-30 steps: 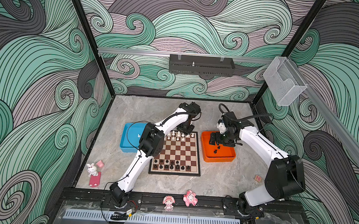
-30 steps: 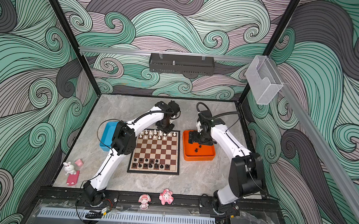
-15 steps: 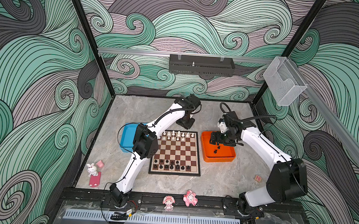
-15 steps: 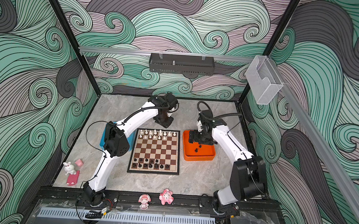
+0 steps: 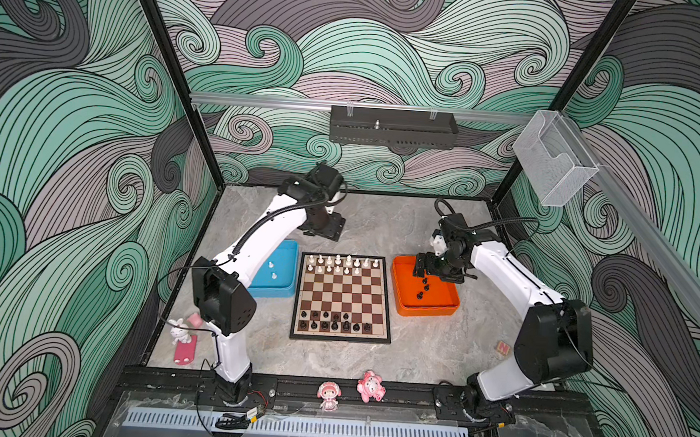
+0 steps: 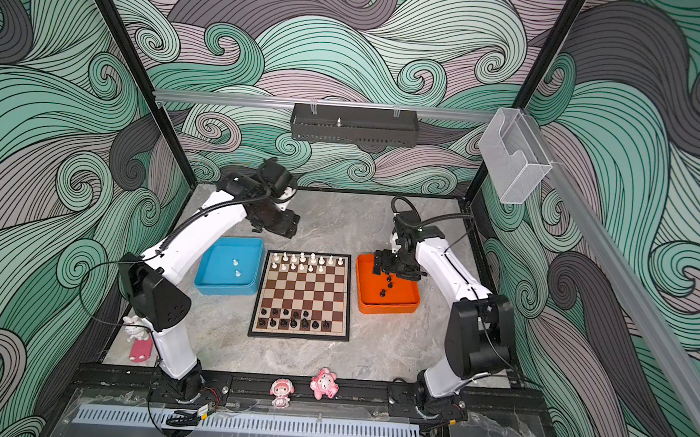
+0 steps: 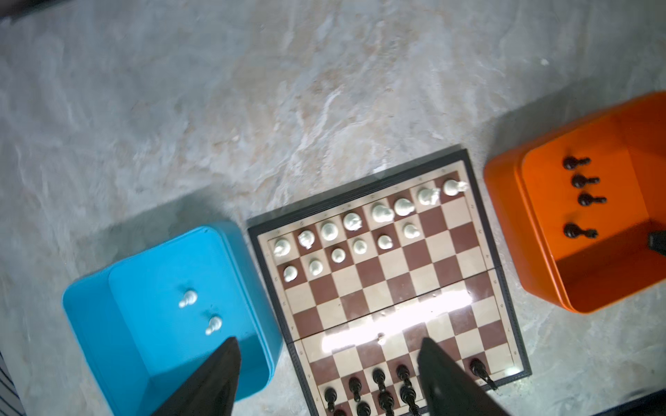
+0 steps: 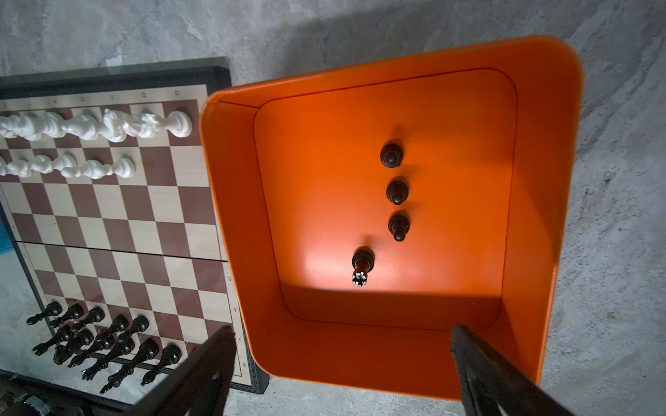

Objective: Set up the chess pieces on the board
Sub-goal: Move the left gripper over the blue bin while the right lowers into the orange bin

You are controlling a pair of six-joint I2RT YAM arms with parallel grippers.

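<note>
The board (image 5: 343, 294) (image 6: 303, 292) lies mid-table, with white chess pieces (image 5: 343, 263) on its two far rows and black ones (image 5: 333, 322) on its two near rows. Two white pawns (image 7: 189, 298) lie in the blue tray (image 5: 284, 284). Several black pieces (image 8: 396, 191) stand in the orange tray (image 8: 234, 216). My left gripper (image 7: 328, 345) is open and empty, raised behind the board's far left corner in both top views. My right gripper (image 8: 342, 329) hangs open and empty over the orange tray's (image 5: 426, 309) far left part.
Pink figurines (image 5: 328, 395) (image 5: 370, 386) sit on the front rail. A bunny toy (image 5: 181, 334) lies at the left wall and a small block (image 5: 503, 347) at the right. A black shelf (image 5: 391, 128) hangs on the back wall.
My left gripper has lifted off the board's far row, drawn back toward the rear wall and opened. The right arm has barely moved.
</note>
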